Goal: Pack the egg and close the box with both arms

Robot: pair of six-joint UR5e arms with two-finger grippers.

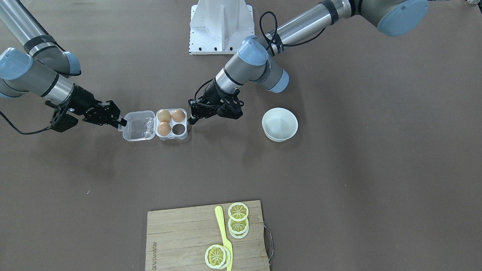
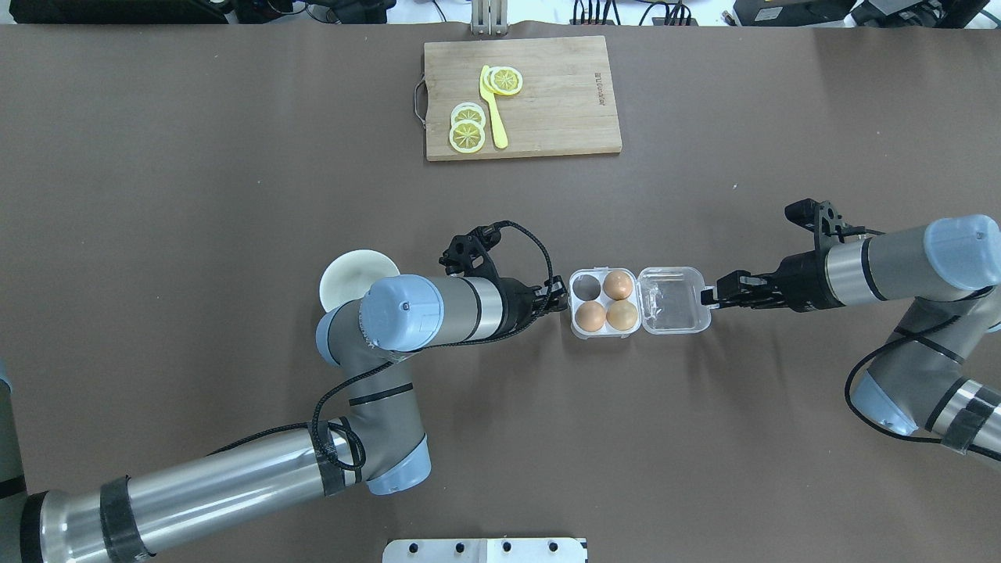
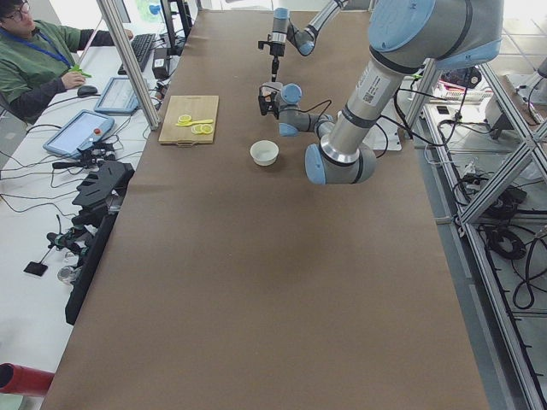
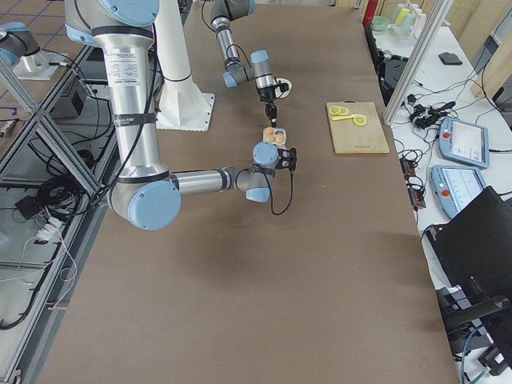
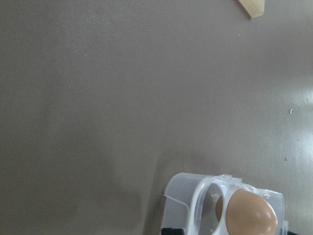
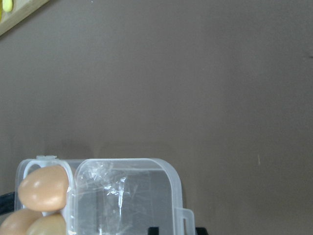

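The clear box (image 1: 172, 136) stands open at mid-table, its lid (image 1: 138, 126) lying flat beside it. Three tan eggs fill three cells: (image 1: 164, 116), (image 1: 178, 115), (image 1: 164, 128). One cell (image 1: 178, 129) is empty. In the overhead view the box (image 2: 600, 332) has its lid (image 2: 674, 301) towards my right arm. My left gripper (image 1: 192, 114) (image 2: 558, 297) sits at the box's outer edge, jaws shut. My right gripper (image 1: 122, 122) (image 2: 708, 297) is at the lid's outer edge, fingertips (image 6: 152, 230) a little apart on either side of the latch tab (image 6: 184, 219).
An empty white bowl (image 1: 279, 124) stands beside my left wrist. A wooden cutting board (image 1: 180, 233) with lemon slices (image 1: 238, 211) and a yellow knife (image 1: 223, 229) lies at the operators' edge. The white base pedestal (image 1: 221, 26) is behind the box.
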